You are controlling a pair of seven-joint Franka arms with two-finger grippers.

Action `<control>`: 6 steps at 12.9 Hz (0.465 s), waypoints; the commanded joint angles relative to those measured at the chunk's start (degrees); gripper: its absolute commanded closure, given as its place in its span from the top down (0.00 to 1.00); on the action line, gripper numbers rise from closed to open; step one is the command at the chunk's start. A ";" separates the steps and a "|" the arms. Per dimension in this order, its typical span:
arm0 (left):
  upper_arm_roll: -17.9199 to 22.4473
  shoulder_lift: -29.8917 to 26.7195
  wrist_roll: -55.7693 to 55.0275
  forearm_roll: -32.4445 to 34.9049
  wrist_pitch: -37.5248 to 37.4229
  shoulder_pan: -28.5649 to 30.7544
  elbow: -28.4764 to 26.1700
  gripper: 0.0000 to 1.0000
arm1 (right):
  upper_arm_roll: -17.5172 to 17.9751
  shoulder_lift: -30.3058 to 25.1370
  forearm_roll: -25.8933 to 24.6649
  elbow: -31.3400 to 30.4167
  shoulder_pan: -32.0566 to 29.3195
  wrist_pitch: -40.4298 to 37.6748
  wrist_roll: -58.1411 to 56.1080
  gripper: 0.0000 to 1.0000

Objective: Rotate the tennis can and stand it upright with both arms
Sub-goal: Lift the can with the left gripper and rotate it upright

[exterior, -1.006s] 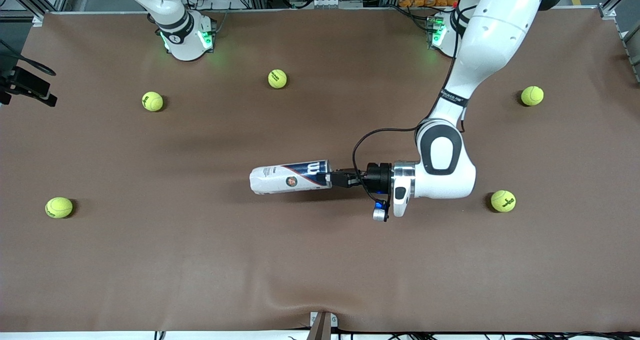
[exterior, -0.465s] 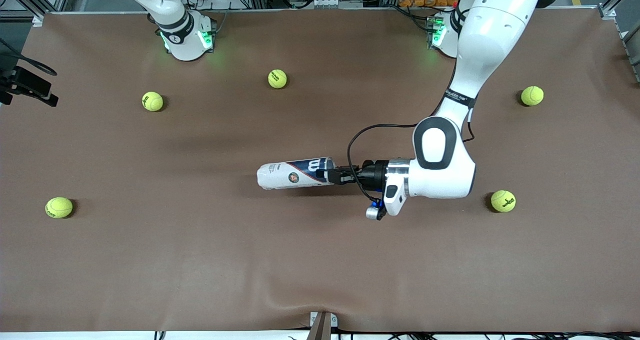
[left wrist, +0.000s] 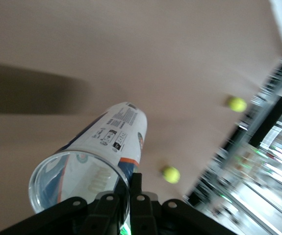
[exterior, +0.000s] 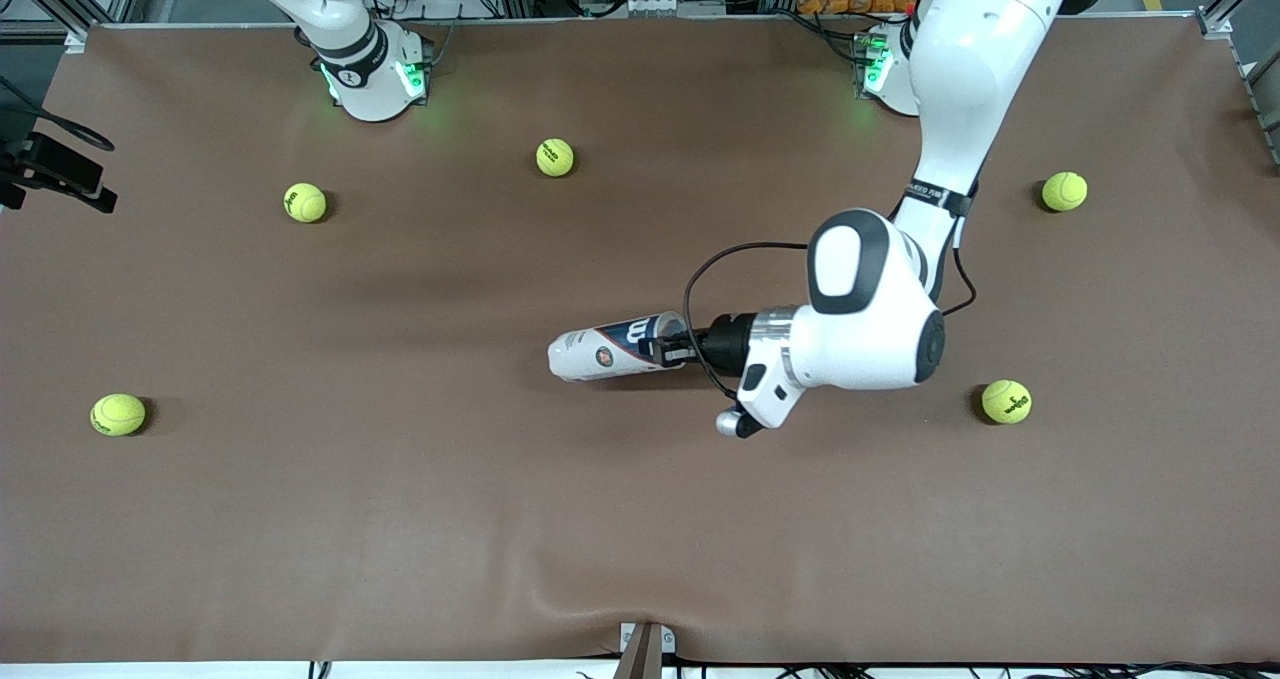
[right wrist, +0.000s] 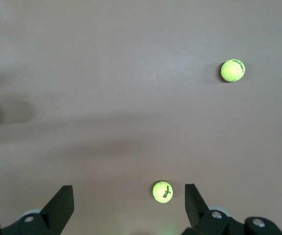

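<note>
The tennis can (exterior: 610, 346), whitish with a navy band at its open end, is held above the middle of the table, tilted with the open end raised. My left gripper (exterior: 672, 347) is shut on the can's open rim, one finger inside the mouth and one outside. The left wrist view shows the can (left wrist: 109, 147) from its clear open mouth, with the left gripper (left wrist: 130, 198) pinching the rim. My right gripper (right wrist: 127, 193) is open and empty above the table, over a tennis ball (right wrist: 162, 191). The right arm waits, and its hand is at the left edge of the front view.
Several yellow-green tennis balls lie scattered on the brown table (exterior: 400, 519): one (exterior: 555, 157) near the right arm's base, one (exterior: 305, 202) between the two arms' bases, another on the right arm's side and two on the left arm's side.
My left arm has turned the gripped open end of the can. The can now looks shorter and steeper, and its whitish end has shifted toward the left arm's end. The right arm has not moved.
</note>
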 commanded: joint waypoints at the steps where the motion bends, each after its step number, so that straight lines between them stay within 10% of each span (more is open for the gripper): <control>1: 1.26 -0.55 -8.98 8.49 0.56 -4.20 2.76 0.00 | 0.44 0.03 0.64 0.30 -0.58 -0.25 -0.38 1.00; 6: 2.05 -1.61 -26.36 30.64 -0.31 -11.58 3.02 0.00 | 0.44 0.03 0.64 0.30 -0.58 -0.25 -0.38 1.00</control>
